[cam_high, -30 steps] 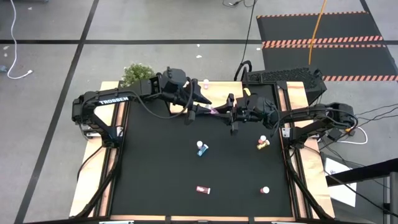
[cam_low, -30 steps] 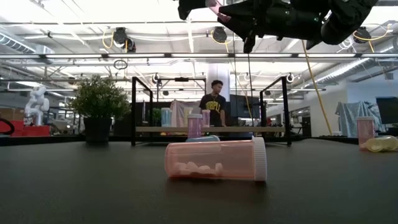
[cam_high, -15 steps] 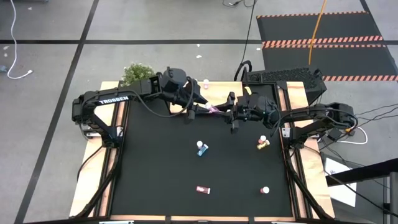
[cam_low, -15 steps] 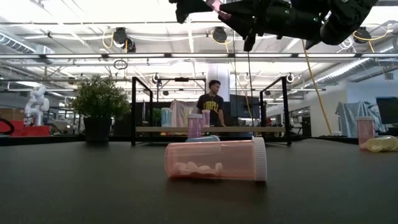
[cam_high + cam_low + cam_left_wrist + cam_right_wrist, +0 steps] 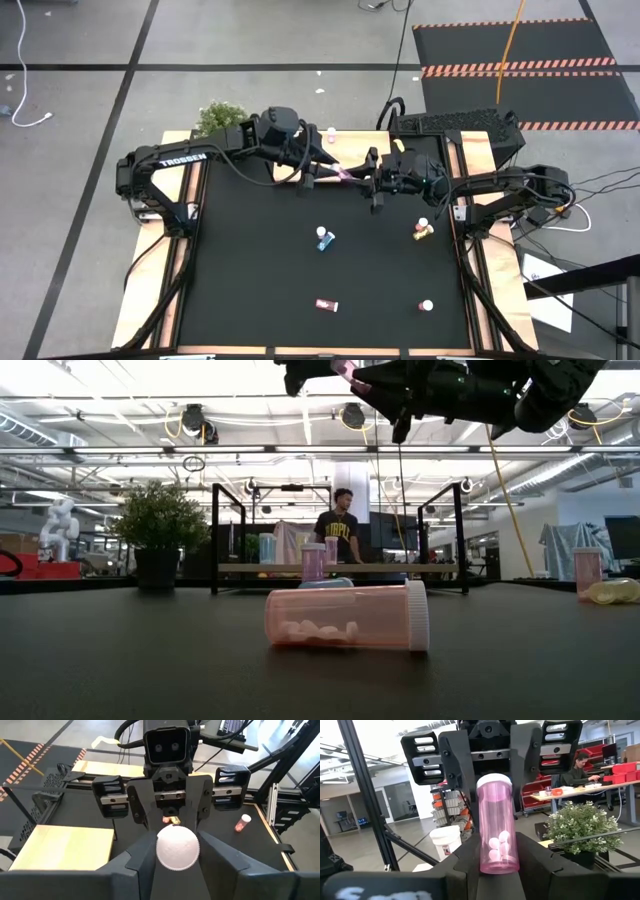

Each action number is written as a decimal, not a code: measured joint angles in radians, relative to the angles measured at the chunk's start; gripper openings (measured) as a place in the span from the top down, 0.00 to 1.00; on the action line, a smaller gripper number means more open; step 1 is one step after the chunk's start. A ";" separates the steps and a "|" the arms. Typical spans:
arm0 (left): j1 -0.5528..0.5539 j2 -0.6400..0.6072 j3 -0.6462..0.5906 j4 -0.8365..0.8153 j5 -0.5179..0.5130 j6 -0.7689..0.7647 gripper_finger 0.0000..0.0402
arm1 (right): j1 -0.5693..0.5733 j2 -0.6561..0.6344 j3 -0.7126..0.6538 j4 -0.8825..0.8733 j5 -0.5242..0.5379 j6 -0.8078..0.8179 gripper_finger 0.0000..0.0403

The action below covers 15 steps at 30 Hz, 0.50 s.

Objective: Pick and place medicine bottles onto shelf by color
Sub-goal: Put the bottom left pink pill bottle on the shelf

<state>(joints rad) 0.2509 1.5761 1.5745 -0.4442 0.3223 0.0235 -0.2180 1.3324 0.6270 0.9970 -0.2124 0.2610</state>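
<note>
We saw the left gripper (image 5: 322, 169) narrow onto the pink medicine bottle (image 5: 341, 176), its fingers at the white cap, while the right gripper (image 5: 362, 180) kept clamping the body: a mid-air handover above the tabletop (image 5: 260, 260), short of the shelf (image 5: 340, 568). "TROSSEN" showed on the left arm.
</note>
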 joint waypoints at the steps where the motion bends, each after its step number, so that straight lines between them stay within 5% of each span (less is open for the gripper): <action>1: 0.003 0.000 0.000 0.000 0.001 0.000 0.68 | 0.000 0.000 0.000 0.000 0.002 0.000 0.75; 15: 0.021 0.000 0.000 -0.013 0.001 -0.002 0.68 | -0.033 0.000 0.000 -0.033 -0.001 0.045 0.69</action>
<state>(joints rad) 0.2724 1.5761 1.5745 -0.4574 0.3231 0.0216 -0.2509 1.3323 0.6273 0.9640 -0.2133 0.3063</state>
